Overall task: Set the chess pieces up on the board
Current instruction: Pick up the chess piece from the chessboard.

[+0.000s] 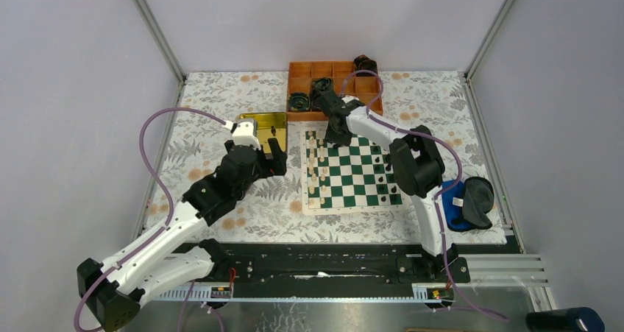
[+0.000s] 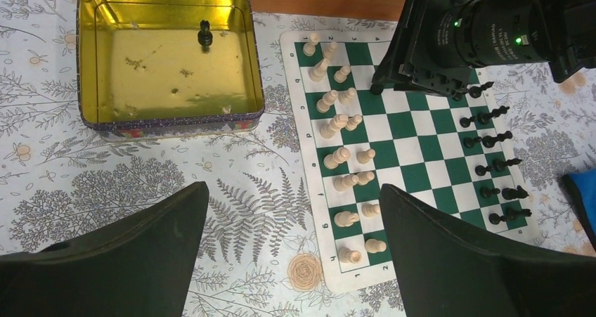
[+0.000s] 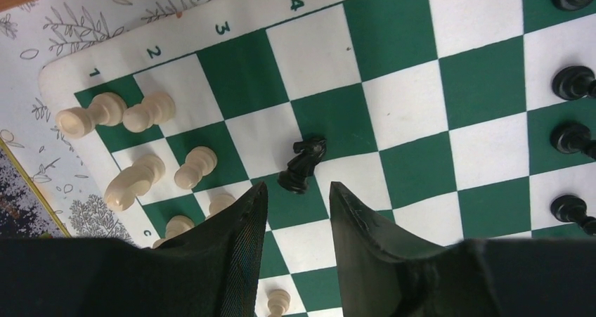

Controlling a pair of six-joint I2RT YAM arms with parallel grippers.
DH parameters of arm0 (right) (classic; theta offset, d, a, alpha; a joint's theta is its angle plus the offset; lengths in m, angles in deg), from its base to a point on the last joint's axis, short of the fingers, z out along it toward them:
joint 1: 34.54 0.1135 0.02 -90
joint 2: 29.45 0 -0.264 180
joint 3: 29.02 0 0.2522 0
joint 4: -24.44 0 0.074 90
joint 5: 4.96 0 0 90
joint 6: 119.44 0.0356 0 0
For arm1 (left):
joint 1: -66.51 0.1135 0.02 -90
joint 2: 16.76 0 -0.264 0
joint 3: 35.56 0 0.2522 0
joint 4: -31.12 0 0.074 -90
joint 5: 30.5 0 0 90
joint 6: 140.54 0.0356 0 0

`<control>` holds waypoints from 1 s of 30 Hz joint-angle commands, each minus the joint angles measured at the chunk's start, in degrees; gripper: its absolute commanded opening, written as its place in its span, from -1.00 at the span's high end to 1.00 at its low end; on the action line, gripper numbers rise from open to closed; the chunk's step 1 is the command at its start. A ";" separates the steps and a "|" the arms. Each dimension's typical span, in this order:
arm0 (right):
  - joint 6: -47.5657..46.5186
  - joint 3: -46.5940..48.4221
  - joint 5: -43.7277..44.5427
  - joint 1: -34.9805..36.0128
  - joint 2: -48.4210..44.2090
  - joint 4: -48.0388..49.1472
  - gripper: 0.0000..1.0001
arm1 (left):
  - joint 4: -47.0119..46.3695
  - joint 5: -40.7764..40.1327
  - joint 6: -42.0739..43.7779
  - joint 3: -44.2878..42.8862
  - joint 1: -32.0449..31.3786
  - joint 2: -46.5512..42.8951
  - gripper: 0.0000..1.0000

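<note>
One black knight point(image 3: 303, 164) lies on its side in the middle of the board point(image 3: 485, 78), just beyond the right gripper point(image 3: 297, 187).
Both hold nothing: right half parted, left gripper point(image 2: 293, 188) wide open. Next, probably, the right closes on the knight for black's back row.

Left of the board point(image 2: 415, 155), the tin point(image 2: 154, 78) — one chessman point(image 2: 204, 34) inside; tray point(image 1: 302, 73) behind.
</note>
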 commanded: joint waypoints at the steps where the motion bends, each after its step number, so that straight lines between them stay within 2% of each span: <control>1: -0.28 1.64 2.13 -1.82 0.46 0.82 0.10 | -0.94 -0.44 1.64 0.07 0.44 0.63 -0.98; 30: -0.97 3.74 -2.02 -3.23 3.94 1.88 0.12 | -1.62 -0.97 1.90 0.77 0.39 1.94 -0.98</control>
